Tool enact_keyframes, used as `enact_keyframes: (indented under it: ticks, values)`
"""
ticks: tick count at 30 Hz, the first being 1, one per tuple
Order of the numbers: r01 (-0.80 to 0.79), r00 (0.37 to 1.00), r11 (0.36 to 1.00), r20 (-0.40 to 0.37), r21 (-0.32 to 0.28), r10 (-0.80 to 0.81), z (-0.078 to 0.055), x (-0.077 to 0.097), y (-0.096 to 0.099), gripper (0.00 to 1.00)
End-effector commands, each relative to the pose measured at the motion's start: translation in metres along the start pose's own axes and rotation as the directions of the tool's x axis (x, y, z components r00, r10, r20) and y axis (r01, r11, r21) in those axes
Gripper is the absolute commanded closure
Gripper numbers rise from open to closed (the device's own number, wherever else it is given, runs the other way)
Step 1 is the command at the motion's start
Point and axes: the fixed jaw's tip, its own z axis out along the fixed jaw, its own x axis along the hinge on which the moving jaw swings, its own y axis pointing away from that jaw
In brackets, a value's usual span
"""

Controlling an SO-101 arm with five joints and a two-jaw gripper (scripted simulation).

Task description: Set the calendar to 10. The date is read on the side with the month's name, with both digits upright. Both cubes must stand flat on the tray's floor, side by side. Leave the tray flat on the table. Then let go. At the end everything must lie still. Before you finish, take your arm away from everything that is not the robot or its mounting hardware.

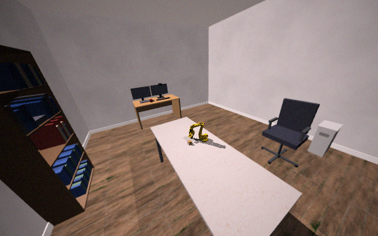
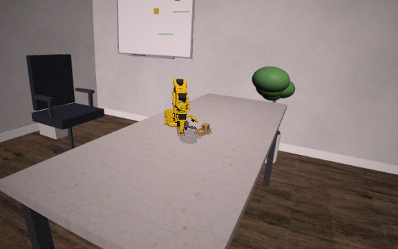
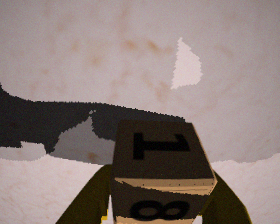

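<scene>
Calendar tray [image 2: 198, 133] and its seated cube [image 2: 206, 126] sit on the table [image 1: 228, 177] [image 2: 144, 180], beside the gripper [image 1: 190, 137] [image 2: 182, 131] [image 3: 161, 196], which is closed on the loose cube [image 2: 181, 133] [image 3: 153, 150], its 1 and 8 faces showing in the wrist view. Opening here would leave that cube outside the tray, while a turned wrist could spoil the digit's upright stand, and a low sideways approach could catch the rim or shove the seated cube. Table edges look well apart from the tray, with room towards the exterior camera for backing off.

matt wooden cube [image 3: 153, 150], pale speckled tabletop [image 1: 228, 170] [image 2: 144, 166] [image 3: 91, 45], wood-grained floor [image 1: 117, 177] [image 2: 309, 207]
</scene>
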Motion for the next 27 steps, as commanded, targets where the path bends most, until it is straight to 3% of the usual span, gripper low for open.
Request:
enact_keyframes:
  ticks: [1, 14, 27]
  values:
    - [-0.019, 1.0, 1.0, 0.001, 0.013, 0.019, -0.0006, 0.0007, -0.0016, 0.84]
    - [-0.019, 1.0, 1.0, 0.001, 0.013, 0.019, -0.0006, 0.0007, -0.0016, 0.8]
    - [-0.019, 1.0, 1.0, 0.001, 0.013, 0.019, -0.0006, 0.0007, -0.0016, 0.7]
